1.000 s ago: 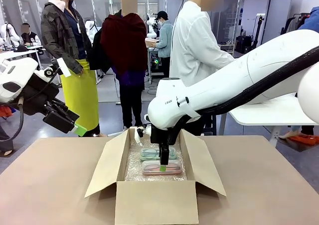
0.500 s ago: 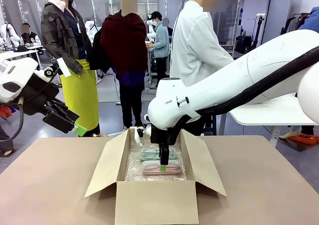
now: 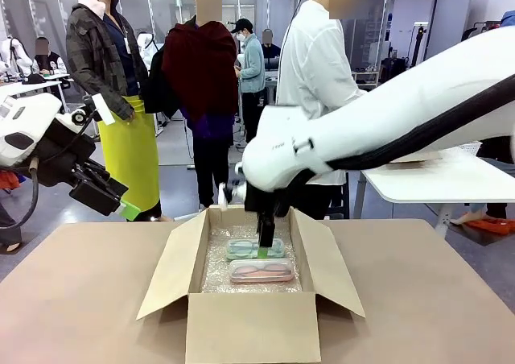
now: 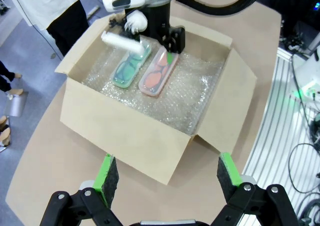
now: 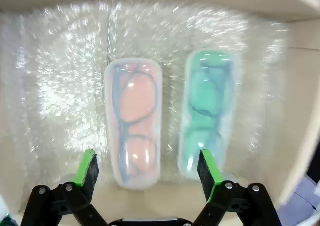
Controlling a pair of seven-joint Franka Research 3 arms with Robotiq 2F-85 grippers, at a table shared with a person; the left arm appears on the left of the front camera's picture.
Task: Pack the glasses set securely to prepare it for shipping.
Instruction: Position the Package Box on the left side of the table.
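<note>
Two translucent glasses cases lie side by side on the bubble wrap inside the open cardboard box [image 3: 249, 325]. The pale pink case [image 3: 261, 271] is nearer the front, the mint green case [image 3: 254, 249] behind it. My right gripper [image 3: 265, 247] hangs inside the box just above them, open and holding nothing. Its wrist view looks straight down on the pink case [image 5: 133, 123] and green case [image 5: 207, 113], with my right gripper [image 5: 147, 170] wide over them. My left gripper [image 3: 121, 205] is raised at the far left, open. From there my left gripper [image 4: 166, 175] looks down on the box [image 4: 125, 136].
The box flaps [image 3: 165, 271] stand open to both sides. Bubble wrap [image 4: 192, 93] lines the box floor. A person in a white shirt [image 3: 318, 66] stands beyond the table's far side. Brown table surface [image 3: 80, 299] lies open around the box.
My right arm has lifted, raising its open gripper off the pink case. The cases and the left arm have not moved.
</note>
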